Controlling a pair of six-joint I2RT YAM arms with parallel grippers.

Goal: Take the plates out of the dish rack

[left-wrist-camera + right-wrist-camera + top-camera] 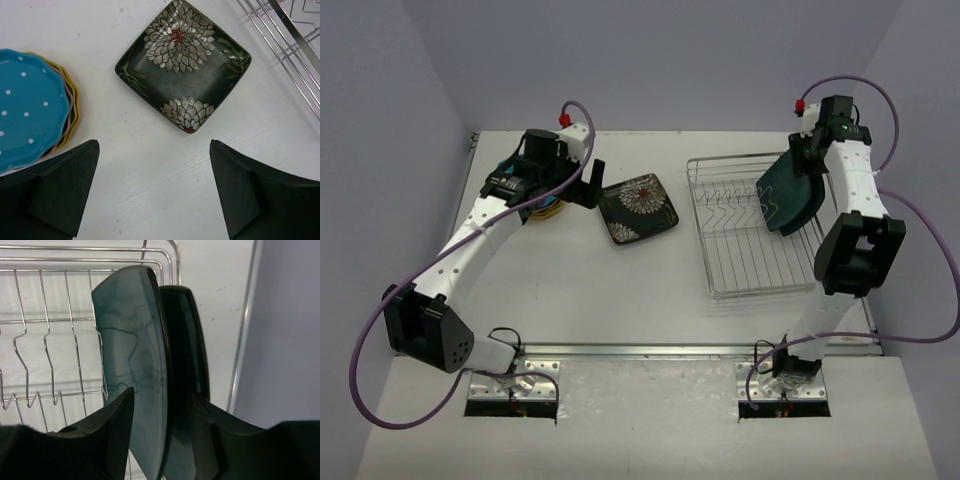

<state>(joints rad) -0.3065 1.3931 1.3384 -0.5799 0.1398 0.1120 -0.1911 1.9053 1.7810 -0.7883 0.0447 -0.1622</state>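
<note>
Right end effector (162, 392) closing around one of two nested dark teal plates (135, 340) in dish rack (740, 250). Left end effector (154, 145) wide open, empty; one black floral plate (182, 67) ahead, four-plate dotted stack (30, 105) left, on tabletop (150, 190).

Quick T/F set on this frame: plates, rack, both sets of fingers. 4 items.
1. The left fingers are open and hold nothing. True.
2. The floral plate sits in the rack. False: it lies flat on the table, left of the rack.
3. A blue plate tops the stack. True.
4. The right fingers are empty. True: they are still closing around the teal plate, on edge in the rack.
</note>
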